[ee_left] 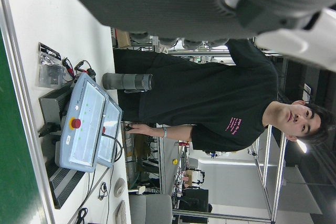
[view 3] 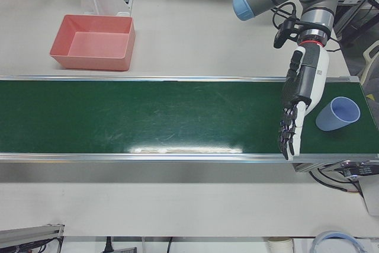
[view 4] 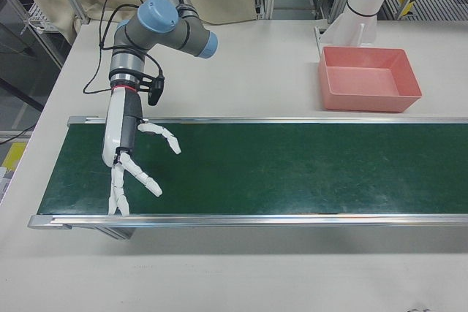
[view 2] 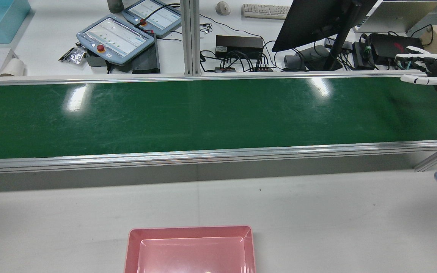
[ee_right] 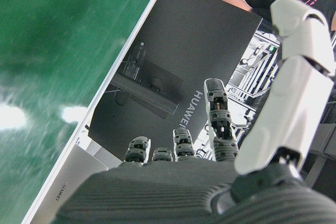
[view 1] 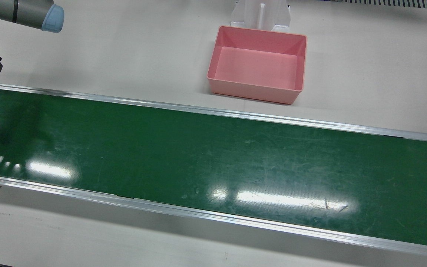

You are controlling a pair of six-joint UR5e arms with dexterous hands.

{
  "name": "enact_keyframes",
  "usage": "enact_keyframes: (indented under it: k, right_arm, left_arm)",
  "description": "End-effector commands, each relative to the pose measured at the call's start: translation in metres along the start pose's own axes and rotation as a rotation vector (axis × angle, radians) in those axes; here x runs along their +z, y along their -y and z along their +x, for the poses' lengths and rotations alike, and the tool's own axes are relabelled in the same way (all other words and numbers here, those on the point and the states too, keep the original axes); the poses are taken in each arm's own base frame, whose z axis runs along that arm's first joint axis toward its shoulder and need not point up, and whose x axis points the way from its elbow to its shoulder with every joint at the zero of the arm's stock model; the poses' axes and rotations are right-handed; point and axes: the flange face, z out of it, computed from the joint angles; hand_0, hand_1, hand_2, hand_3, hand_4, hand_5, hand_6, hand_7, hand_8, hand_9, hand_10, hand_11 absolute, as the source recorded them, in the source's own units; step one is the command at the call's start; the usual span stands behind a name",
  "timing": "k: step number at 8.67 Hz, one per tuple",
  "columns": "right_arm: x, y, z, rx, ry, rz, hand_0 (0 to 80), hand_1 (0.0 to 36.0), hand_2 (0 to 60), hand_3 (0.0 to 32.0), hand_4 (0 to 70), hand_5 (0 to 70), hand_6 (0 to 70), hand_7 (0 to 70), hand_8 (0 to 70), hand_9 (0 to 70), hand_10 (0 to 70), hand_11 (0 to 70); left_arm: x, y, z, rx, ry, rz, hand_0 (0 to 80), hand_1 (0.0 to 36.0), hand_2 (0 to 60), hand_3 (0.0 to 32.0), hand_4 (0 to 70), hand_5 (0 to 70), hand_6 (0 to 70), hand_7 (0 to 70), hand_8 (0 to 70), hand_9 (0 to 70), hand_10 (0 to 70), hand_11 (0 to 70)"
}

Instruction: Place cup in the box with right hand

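Nothing is done yet: the right hand hovers empty with fingers spread over its end of the belt, the cup far off beside the left hand, the box empty.

A white table carries a long green conveyor belt framed by silver rails, running across its whole width. On the bare table surface on the robot's side of the belt sits a pink box, open and with nothing inside, just in front of a white pedestal base. In the left-front view a light blue cup stands upright on the belt near its end, its mouth facing up toward the camera.
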Motion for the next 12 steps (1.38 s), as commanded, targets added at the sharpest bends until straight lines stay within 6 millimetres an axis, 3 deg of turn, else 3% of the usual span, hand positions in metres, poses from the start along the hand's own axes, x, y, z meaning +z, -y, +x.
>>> enact_keyframes:
  k: [1,3,4,5,6,7,8,9,10,11,12]
  right_arm:
    - [0.000,0.000,0.000,-0.001,0.000,0.001,47.6,15.8,24.4,0.0,17.6,4.7,5.0,14.1,0.6,4.4,5.3,9.3]
    - [0.001,-0.002,0.001,-0.002,-0.002,-0.003,47.9,15.0,20.9,0.0,19.0,4.7,5.1,14.5,0.7,4.6,5.3,9.3]
    - [0.001,-0.002,0.002,-0.002,-0.003,-0.004,47.1,16.9,28.2,0.0,16.4,4.6,5.1,14.5,0.6,4.5,5.2,9.2]
    - [0.002,-0.004,0.003,-0.004,-0.005,-0.007,48.2,14.0,17.0,0.0,19.9,4.6,5.1,14.4,0.6,4.4,5.2,9.2]
    - [0.001,-0.004,0.005,-0.006,-0.010,-0.007,47.4,15.8,24.5,0.0,17.4,4.6,5.0,14.3,0.6,4.5,5.3,9.3]
    - [0.001,-0.005,0.007,-0.007,-0.014,-0.009,47.7,14.9,21.2,0.0,18.6,4.6,5.0,14.1,0.7,4.5,5.3,9.4]
    - [0.001,-0.006,0.010,-0.011,-0.020,-0.011,46.6,16.4,28.3,0.0,15.7,4.6,4.9,13.7,0.8,4.7,5.5,9.6]
    - [0.000,-0.005,0.014,-0.015,-0.026,-0.011,47.7,13.2,16.2,0.0,16.9,4.6,4.4,12.6,1.2,5.0,5.8,10.0]
    - [0.004,-0.010,0.015,-0.029,-0.009,-0.052,44.5,14.5,25.7,1.0,7.7,4.4,2.9,8.6,1.7,5.0,5.2,9.1]
    - [0.007,-0.012,0.013,-0.042,0.028,-0.112,46.1,11.9,16.9,5.0,8.9,4.4,2.3,7.9,1.9,4.6,3.6,6.8]
    - [0.006,-0.010,0.014,-0.042,0.036,-0.130,46.0,12.1,17.9,6.2,9.4,4.3,2.3,9.8,1.9,4.8,2.6,5.2]
  left_arm:
    - [0.000,0.000,0.000,0.000,0.000,0.000,0.0,0.0,0.0,0.0,0.0,0.0,0.0,0.0,0.0,0.0,0.0,0.0]
    - [0.000,0.000,0.000,0.000,0.000,0.000,0.0,0.0,0.0,0.0,0.0,0.0,0.0,0.0,0.0,0.0,0.0,0.0]
    - [0.000,0.000,0.000,0.000,0.000,0.000,0.0,0.0,0.0,0.0,0.0,0.0,0.0,0.0,0.0,0.0,0.0,0.0]
    - [0.000,0.000,0.000,0.000,0.000,0.000,0.0,0.0,0.0,0.0,0.0,0.0,0.0,0.0,0.0,0.0,0.0,0.0]
    - [0.000,0.000,0.000,0.000,0.000,0.000,0.0,0.0,0.0,0.0,0.0,0.0,0.0,0.0,0.0,0.0,0.0,0.0]
    - [0.000,0.000,0.000,0.000,0.000,0.000,0.0,0.0,0.0,0.0,0.0,0.0,0.0,0.0,0.0,0.0,0.0,0.0]
    - [0.000,0.000,0.000,0.000,0.001,0.000,0.0,0.0,0.0,0.0,0.0,0.0,0.0,0.0,0.0,0.0,0.0,0.0]
    - [0.000,0.000,0.000,0.000,0.000,0.000,0.0,0.0,0.0,0.0,0.0,0.0,0.0,0.0,0.0,0.0,0.0,0.0]
    - [0.000,0.000,0.000,0.000,0.000,0.000,0.0,0.0,0.0,0.0,0.0,0.0,0.0,0.0,0.0,0.0,0.0,0.0]
    - [0.000,0.000,0.000,0.000,0.000,0.000,0.0,0.0,0.0,0.0,0.0,0.0,0.0,0.0,0.0,0.0,0.0,0.0]
    - [0.000,0.000,0.000,0.000,0.000,0.000,0.0,0.0,0.0,0.0,0.0,0.0,0.0,0.0,0.0,0.0,0.0,0.0]
